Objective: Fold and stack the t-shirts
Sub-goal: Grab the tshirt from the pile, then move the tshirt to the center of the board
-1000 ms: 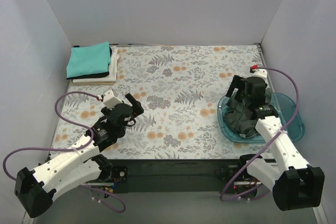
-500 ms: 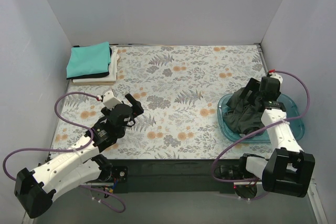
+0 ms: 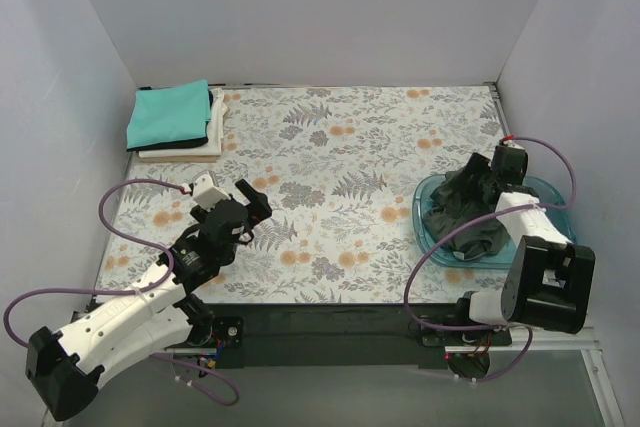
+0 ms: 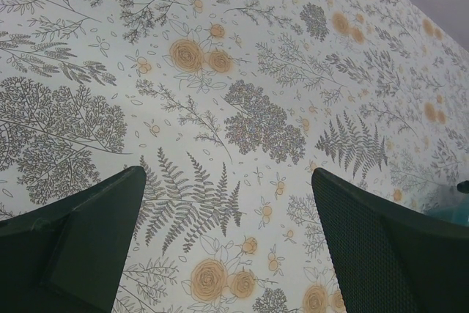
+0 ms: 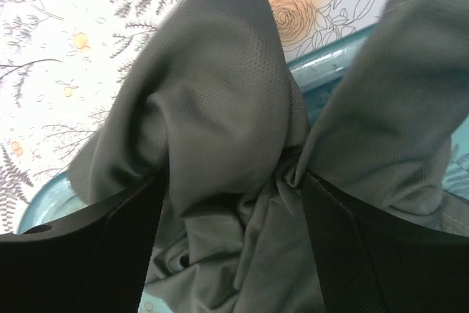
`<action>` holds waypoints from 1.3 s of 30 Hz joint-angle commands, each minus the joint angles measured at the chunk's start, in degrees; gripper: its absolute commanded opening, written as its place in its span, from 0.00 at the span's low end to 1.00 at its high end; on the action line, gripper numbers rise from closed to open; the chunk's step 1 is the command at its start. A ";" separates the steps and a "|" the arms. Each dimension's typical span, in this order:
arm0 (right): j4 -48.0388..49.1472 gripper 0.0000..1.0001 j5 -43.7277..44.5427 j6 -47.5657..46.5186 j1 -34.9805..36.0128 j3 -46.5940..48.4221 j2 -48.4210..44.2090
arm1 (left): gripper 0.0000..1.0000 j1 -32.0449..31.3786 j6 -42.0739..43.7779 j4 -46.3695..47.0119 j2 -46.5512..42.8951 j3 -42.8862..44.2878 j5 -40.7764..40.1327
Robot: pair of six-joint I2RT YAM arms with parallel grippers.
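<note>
Left tool [image 4: 227, 174]: fingers spread apart with nothing between them, hanging low over the flower-printed tabletop [image 3: 340, 147], near the front left.
Right tool [image 5: 231, 181]: reaches into the tub from its far right side. Its fingers are spread wide, with grey fabric bunched in the gap and pressing against both.
Charcoal-grey t-shirt [image 3: 462, 215]: crumpled, unfolded, heaped in the tub. One fold comes up to the left rim.
Tub [image 3: 556, 197]: translucent blue-green plastic, at the tabletop's right edge, towards the front.
Folded stack: in the far left corner, well apart from both arms.
Teal t-shirt [image 3: 170, 114]: folded flat, top of the stack.
Black t-shirt [image 3: 213, 113]: only a dark edge shows under the teal one.
Cream-white t-shirt [image 3: 180, 153]: at the bottom, its edge showing along the front and right.
</note>
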 commanded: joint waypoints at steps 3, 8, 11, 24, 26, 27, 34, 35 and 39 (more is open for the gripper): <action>5.50 0.72 -2.13 -0.96 -0.35 0.08 4.93 | 0.97 -0.33 -0.02 0.14 0.13 -0.46 -1.45; 7.35 0.40 -2.30 -0.96 -0.35 -2.55 6.35 | 0.97 -0.33 0.07 -0.03 1.10 -0.11 -1.54; 7.17 0.11 -2.39 -1.05 -0.35 -3.34 3.64 | 0.97 -0.33 -0.20 -0.03 1.45 0.07 -1.71; 0.67 0.01 -18.90 -3.60 -0.26 6.22 -22.30 | 0.97 -0.33 -0.11 1.54 -0.13 -0.63 -0.22; 0.67 0.01 -22.67 -3.51 -0.09 10.52 -23.89 | 0.97 -0.33 0.33 1.90 -0.13 -0.72 0.13; 0.58 0.01 -23.74 -3.69 0.09 12.11 -24.06 | 0.97 -0.33 0.42 1.81 -0.13 -0.72 0.13; -0.47 0.01 -26.56 -5.97 12.52 27.66 -17.49 | 0.97 -0.33 0.77 1.99 -0.57 -0.64 1.10; -0.56 0.01 -24.82 -7.11 15.27 31.16 -16.34 | 0.97 -0.33 0.51 2.08 -0.83 -0.81 1.45; -1.61 0.01 -22.60 -9.31 26.70 39.79 -10.01 | 0.97 -0.33 0.95 2.17 -1.54 -0.81 1.63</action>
